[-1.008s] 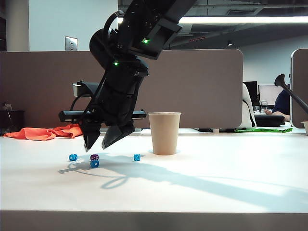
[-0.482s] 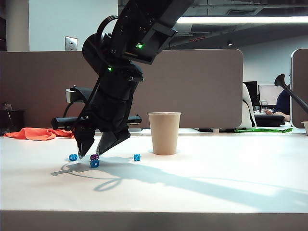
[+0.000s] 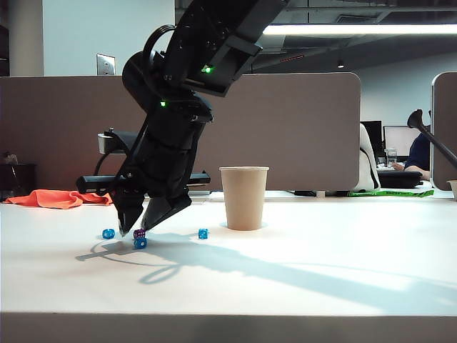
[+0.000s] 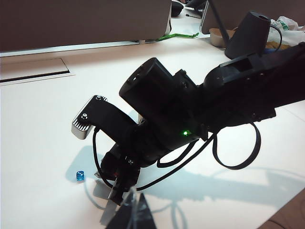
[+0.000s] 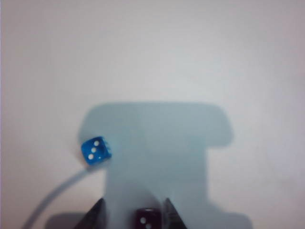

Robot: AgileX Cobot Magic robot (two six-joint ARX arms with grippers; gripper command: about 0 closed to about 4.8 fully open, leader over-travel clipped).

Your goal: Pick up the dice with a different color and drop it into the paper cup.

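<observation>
The dark purple dice (image 3: 140,233) rests on top of a blue die on the white table (image 3: 321,257). My right gripper (image 3: 136,229) has reached across to the left and points down over the purple dice (image 5: 146,218), which sits between its open fingertips (image 5: 97,214) with a gap on each side. The tan paper cup (image 3: 244,198) stands upright to the right of the gripper. My left gripper (image 4: 133,215) shows only as a dark wedge with its tips together, looking at the right arm (image 4: 181,114).
Two more blue dice lie on the table, one (image 3: 108,234) left of the gripper and one (image 3: 203,234) near the cup; one blue die (image 5: 96,150) shows just beyond the fingertips. An orange cloth (image 3: 68,198) lies at the back left.
The right gripper has come down and to the left until its tips are level with the purple dice, and its jaws have narrowed a little around it. The dice and cup have not moved.
</observation>
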